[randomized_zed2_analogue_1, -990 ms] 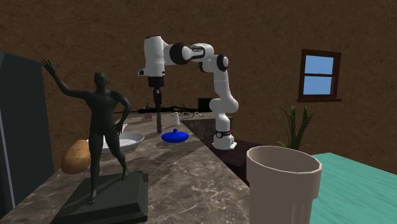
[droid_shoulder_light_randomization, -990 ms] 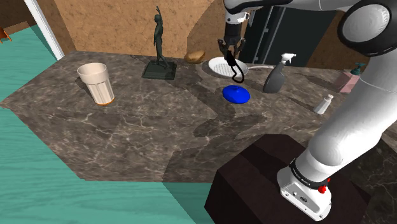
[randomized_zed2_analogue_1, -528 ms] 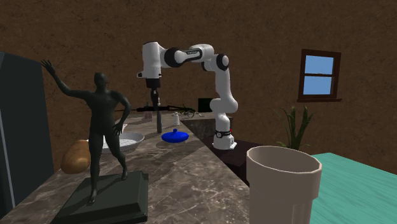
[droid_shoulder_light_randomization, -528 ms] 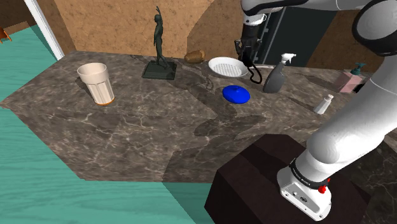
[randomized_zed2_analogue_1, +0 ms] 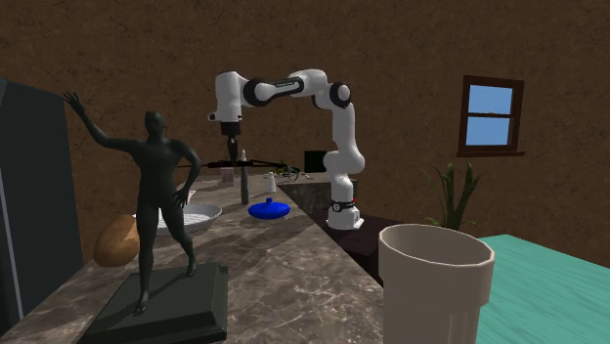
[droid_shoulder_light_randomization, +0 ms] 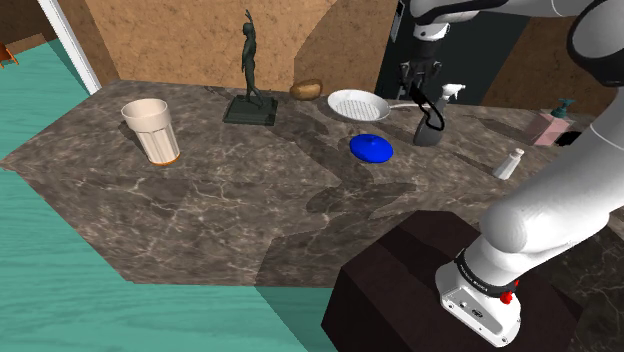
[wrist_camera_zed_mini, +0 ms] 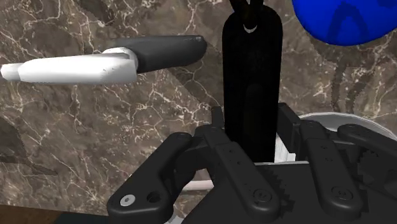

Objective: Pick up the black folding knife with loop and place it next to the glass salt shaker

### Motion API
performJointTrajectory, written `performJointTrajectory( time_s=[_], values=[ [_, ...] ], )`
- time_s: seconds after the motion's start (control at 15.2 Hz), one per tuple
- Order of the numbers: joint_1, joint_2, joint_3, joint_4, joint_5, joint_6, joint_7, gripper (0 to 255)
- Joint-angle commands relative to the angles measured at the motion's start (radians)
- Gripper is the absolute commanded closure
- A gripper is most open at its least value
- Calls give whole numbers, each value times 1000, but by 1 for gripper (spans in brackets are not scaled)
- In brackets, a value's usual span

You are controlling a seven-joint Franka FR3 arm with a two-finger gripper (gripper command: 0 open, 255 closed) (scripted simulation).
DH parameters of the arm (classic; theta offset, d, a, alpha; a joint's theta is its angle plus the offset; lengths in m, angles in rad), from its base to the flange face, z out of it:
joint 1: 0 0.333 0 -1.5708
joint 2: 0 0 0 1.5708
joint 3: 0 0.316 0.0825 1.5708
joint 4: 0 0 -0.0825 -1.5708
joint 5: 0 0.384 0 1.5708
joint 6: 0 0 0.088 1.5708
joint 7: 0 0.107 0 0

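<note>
The black folding knife point(droid_shoulder_light_randomization: 429, 108) hangs loop-down from my gripper point(droid_shoulder_light_randomization: 423, 84), above the marble counter. The gripper is shut on it. In the wrist view the fingers point(wrist_camera_zed_mini: 219, 137) clasp the knife point(wrist_camera_zed_mini: 251, 70) from both sides, and its loop end points away from the hand. The small white salt shaker point(droid_shoulder_light_randomization: 508, 164) stands upright on the counter, well to the shoulder view's right of the gripper and nearer the stand. In the second exterior view the gripper point(randomized_zed2_analogue_1: 233, 154) hovers high over the far end of the counter, and the shaker point(randomized_zed2_analogue_1: 271, 182) stands beyond the blue lid point(randomized_zed2_analogue_1: 268, 208).
A grey spray bottle point(droid_shoulder_light_randomization: 426, 136) stands right below the knife. A blue lid point(droid_shoulder_light_randomization: 371, 148), a white bowl point(droid_shoulder_light_randomization: 358, 104), a dark statue point(droid_shoulder_light_randomization: 250, 75), a beige cup point(droid_shoulder_light_randomization: 152, 130) and a pink object point(droid_shoulder_light_randomization: 550, 126) share the counter point(droid_shoulder_light_randomization: 230, 200).
The gripper has carried the knife to the shoulder view's right, from above the white bowl to above the spray bottle. Its grip has not changed.
</note>
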Motion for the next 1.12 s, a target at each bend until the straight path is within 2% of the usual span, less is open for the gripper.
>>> performJointTrajectory(
  time_s=[0.0,0.53,1.06],
  values=[
    [-24,-12,-24,-19,-4,11,-48,255],
    [-117,0,-120,-8,-14,30,-234,255],
    [-214,75,-212,78,-3,37,-426,255]
  ],
)
